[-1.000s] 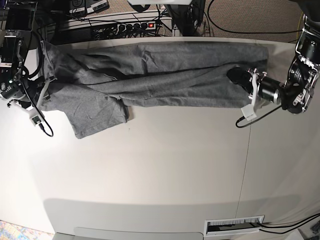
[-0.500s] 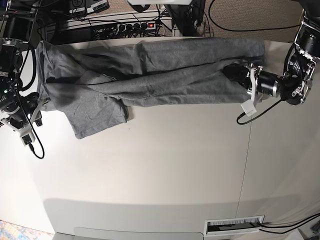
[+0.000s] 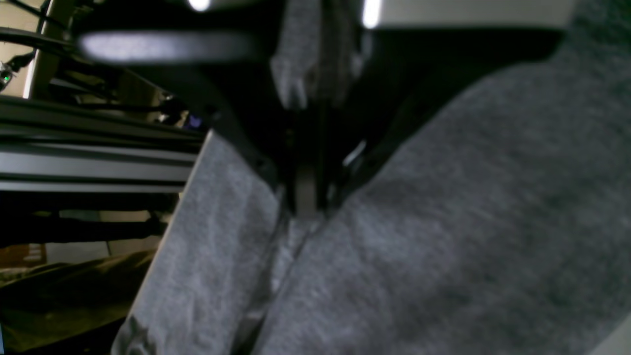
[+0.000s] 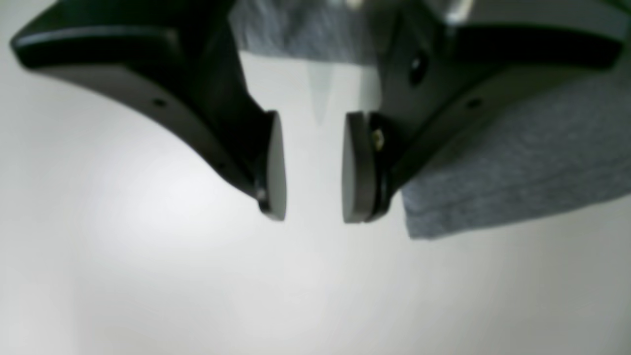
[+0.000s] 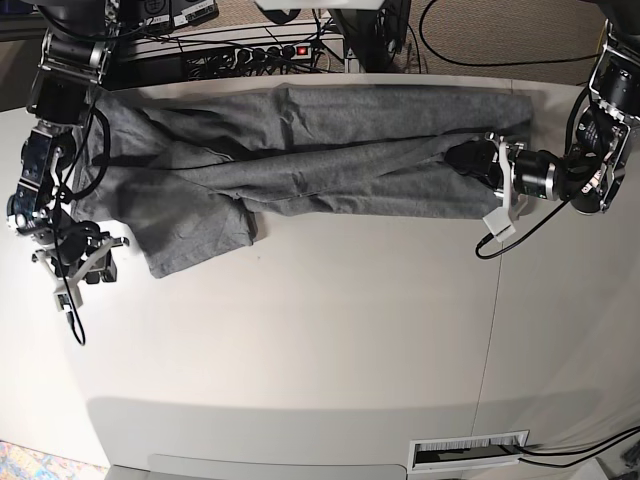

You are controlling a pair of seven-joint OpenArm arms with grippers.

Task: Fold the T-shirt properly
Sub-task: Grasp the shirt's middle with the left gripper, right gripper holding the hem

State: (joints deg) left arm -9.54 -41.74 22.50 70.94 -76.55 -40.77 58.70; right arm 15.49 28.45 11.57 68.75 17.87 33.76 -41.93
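The left hand [image 5: 468, 157] is pinching the plain heather-grey cotton T-shirt [image 5: 300, 150] on the white bench [image 5: 330, 330]; the right hand [image 4: 312, 167] is hovering empty, parted.

We count one T-shirt [image 5: 300, 160], grey, on one white table [image 5: 330, 340]. We see two robot arms, so two grippers: one left gripper [image 5: 468, 157] and one right gripper [image 5: 95, 268]. At the edge of the table there is one power strip [image 5: 265, 52], and several black cables that we cannot count.
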